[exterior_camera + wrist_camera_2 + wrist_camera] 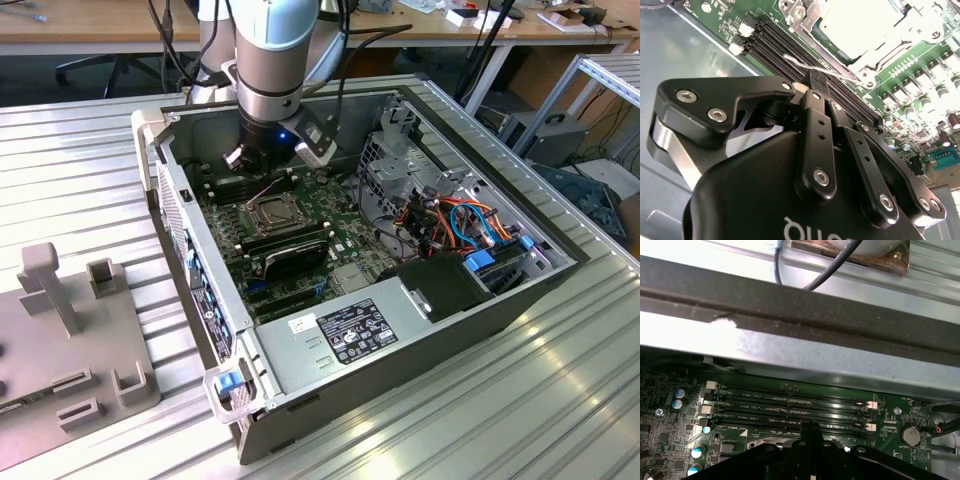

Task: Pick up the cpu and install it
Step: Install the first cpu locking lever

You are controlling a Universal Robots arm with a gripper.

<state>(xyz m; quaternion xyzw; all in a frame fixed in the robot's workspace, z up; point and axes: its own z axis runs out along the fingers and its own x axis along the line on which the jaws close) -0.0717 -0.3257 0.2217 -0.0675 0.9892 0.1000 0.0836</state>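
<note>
Gripper [816,82] lowered inside open computer case [420,330], fingers [812,145] pressed together, nothing visibly between them, tips over memory slots [790,407] just beside CPU socket [272,211]. CPU [860,22] seated in socket, silver top exposed, apart from fingertips.

In the second wrist view the black metal pincer [816,82] hid much of the green motherboard [920,100], and the dull silver-grey square cpu [860,22] was overexposed and cut off by the picture's edge. In the exterior view the grey-blue arm [270,60] covered part of the case's far wall, and the pincer's fingertips were hidden.
</note>
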